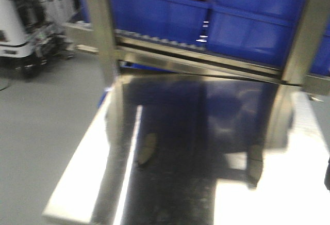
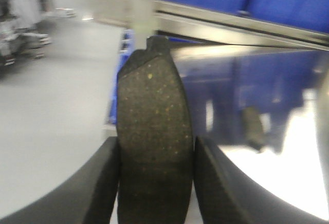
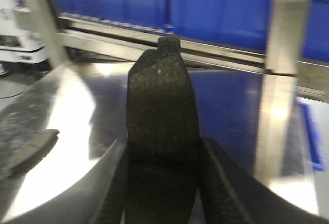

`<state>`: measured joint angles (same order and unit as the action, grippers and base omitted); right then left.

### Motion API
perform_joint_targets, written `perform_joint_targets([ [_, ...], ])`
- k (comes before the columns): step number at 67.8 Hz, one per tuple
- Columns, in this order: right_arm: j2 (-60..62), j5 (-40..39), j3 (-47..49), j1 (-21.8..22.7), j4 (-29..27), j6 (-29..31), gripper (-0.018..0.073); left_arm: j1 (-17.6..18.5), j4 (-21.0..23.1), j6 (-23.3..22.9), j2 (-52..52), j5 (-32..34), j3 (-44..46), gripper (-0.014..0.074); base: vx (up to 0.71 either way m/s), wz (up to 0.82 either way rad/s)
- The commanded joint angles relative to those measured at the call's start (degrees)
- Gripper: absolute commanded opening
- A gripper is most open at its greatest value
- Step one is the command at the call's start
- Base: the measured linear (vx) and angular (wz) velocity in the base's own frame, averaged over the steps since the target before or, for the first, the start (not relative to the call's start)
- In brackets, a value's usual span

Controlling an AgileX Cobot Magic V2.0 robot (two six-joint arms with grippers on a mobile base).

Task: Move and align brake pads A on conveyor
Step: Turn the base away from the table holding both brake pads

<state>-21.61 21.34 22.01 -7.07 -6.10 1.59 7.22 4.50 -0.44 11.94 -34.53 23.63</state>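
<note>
In the left wrist view my left gripper [image 2: 156, 149] is shut on a dark grey speckled brake pad [image 2: 153, 100] that stands up between its black fingers, above the left edge of the steel table. My right gripper [image 3: 163, 152] is likewise shut on a second brake pad [image 3: 162, 95], held over the table. Another pad [image 1: 146, 150] lies flat on the steel top; the left wrist view shows a loose pad [image 2: 253, 127] too, and so does the right wrist view [image 3: 28, 149]. A dark shape [image 1: 254, 165] to the right may be a further pad; the blur hides which. The conveyor is at the far edge of the table.
The shiny steel table [image 1: 170, 106] fills the front view, which is motion-blurred. Steel frame posts [image 1: 102, 29] and a roller rail [image 1: 170, 44] stand at its far edge, with blue bins [image 1: 242, 23] behind. Grey floor and other equipment [image 1: 20, 23] lie to the left.
</note>
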Motion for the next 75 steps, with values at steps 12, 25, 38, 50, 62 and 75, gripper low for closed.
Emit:
perform_joint_targets([
  [12,-0.2,-5.1,1.7,0.2,0.0,0.3,-0.0004,0.2,0.6,-0.6,0.6,5.2,1.5,-0.0006,-0.1,0.86],
  [25,-0.2,-5.0,1.7,0.2,0.0,0.3,-0.0004,0.2,0.6,-0.6,0.6,5.2,1.5,-0.0006,-0.12,0.86],
  [38,-0.2,-5.0,1.7,0.2,0.0,0.3,-0.0004,0.2,0.6,-0.6,0.6,5.2,1.5,-0.0006,-0.15,0.79],
  [50,-0.2,-5.0,1.7,0.2,0.0,0.3,-0.0004,0.2,0.6,-0.6,0.6,5.2,1.5,-0.0006,-0.17,0.72],
  [62,-0.2,-4.9,1.7,0.2,0.0,0.3,-0.0004,0.2,0.6,-0.6,0.6,5.2,1.5,-0.0006,-0.19,0.74],
  [75,-0.2,-4.9,1.7,0.2,0.0,0.3,-0.0004,0.2,0.6,-0.6,0.6,5.2,1.5,-0.0006,-0.17,0.74],
])
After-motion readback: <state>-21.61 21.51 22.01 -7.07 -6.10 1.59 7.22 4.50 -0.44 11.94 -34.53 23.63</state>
